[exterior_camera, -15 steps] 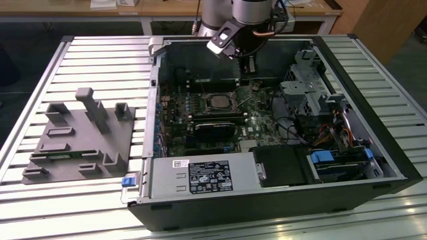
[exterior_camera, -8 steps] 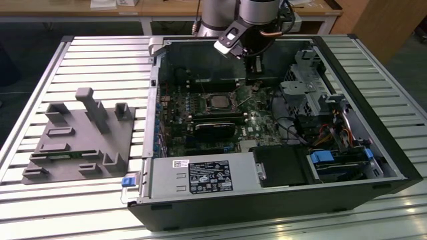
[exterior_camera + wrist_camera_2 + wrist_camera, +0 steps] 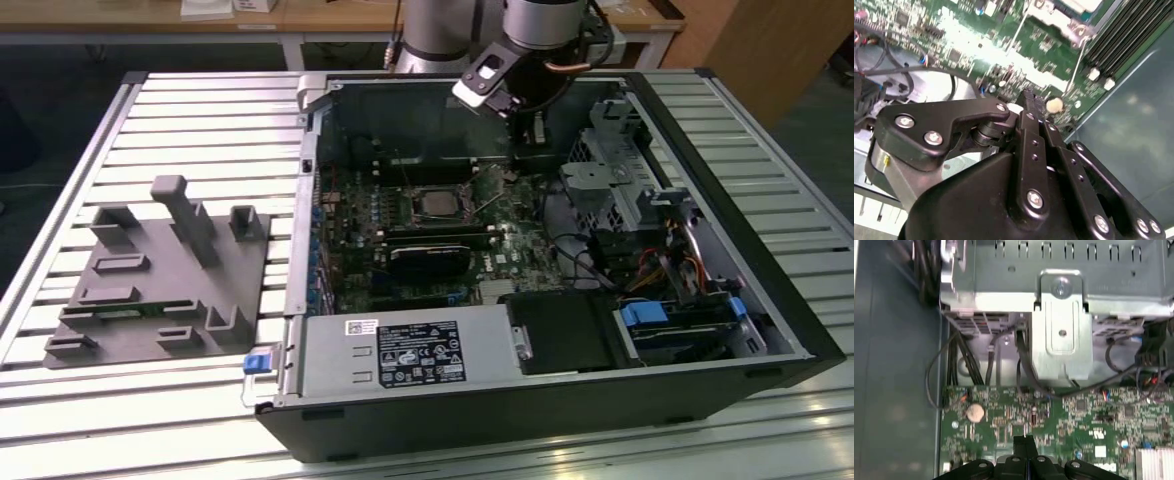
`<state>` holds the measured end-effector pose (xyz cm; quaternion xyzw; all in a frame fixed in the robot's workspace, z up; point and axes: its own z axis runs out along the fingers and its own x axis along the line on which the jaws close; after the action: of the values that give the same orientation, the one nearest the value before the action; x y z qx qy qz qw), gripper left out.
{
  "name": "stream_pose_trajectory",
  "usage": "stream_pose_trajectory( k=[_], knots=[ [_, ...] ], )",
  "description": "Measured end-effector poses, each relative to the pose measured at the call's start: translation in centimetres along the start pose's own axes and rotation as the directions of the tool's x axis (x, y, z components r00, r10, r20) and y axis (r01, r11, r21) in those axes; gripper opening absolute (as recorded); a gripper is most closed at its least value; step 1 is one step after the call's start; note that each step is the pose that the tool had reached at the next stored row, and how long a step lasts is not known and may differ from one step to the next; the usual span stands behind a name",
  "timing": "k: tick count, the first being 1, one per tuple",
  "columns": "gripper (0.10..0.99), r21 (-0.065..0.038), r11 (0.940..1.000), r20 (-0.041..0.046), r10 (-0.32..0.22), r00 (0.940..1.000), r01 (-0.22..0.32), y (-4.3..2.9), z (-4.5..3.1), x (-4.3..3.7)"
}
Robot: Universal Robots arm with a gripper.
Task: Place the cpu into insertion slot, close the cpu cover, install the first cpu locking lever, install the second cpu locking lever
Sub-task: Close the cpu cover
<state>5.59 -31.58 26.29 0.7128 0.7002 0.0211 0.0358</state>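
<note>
In the exterior view the cpu (image 3: 434, 203) shows as a small grey square lying in the insertion slot (image 3: 412, 190) on the green motherboard. The silvery cpu cover (image 3: 459, 208) lies flat around it. A thin metal locking lever (image 3: 497, 186) slants up from the socket's right side. It also appears as a thin rod (image 3: 1074, 65) in the second wrist view. My gripper (image 3: 531, 135) hangs above the board, behind and to the exterior view's right of the socket. In both wrist views its black fingers (image 3: 1025, 441) are pressed together, and the fingertips (image 3: 1029, 100) hold nothing.
The open computer case (image 3: 747, 200) has high walls around the board. A drive cage (image 3: 607, 185) and cables stand to the exterior view's right, and a metal bracket (image 3: 1061, 335) is close ahead. Black memory slots (image 3: 1124, 45) and a coin battery (image 3: 975, 412) are nearby. A grey fixture (image 3: 160, 280) sits on the table.
</note>
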Motion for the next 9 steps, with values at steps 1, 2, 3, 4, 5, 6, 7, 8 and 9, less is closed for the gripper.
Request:
stream_pose_trajectory(
  k=[1,2,3,4,5,6,7,8,9],
  knots=[
    [0.106,0.002,1.0,0.0,0.0,1.0,0.0,0.23,0.06,0.01],
    [0.106,0.004,1.0,0.0,0.0,1.0,0.0,0.38,0.15,0.01],
    [0.106,0.006,1.0,0.0001,0.0,1.0,0.0,0.47,0.28,0.01],
    [0.106,0.008,1.0,0.0002,0.0,1.0,0.0,0.54,0.42,0.01],
    [0.106,0.009,1.0,0.0001,0.0,1.0,0.0,0.59,0.56,0.02],
    [0.106,0.011,0.9999,0.0003,0.0,1.0,0.0,0.63,0.63,0.02],
    [0.106,0.011,0.9999,0.0005,0.0,1.0,0.0,0.65,0.64,0.02],
    [0.106,0.011,0.9999,0.0005,0.0,1.0,0.0,0.65,0.64,0.02],
    [0.106,0.011,0.9999,0.0005,0.0,1.0,0.0,0.65,0.64,0.02]
  ],
)
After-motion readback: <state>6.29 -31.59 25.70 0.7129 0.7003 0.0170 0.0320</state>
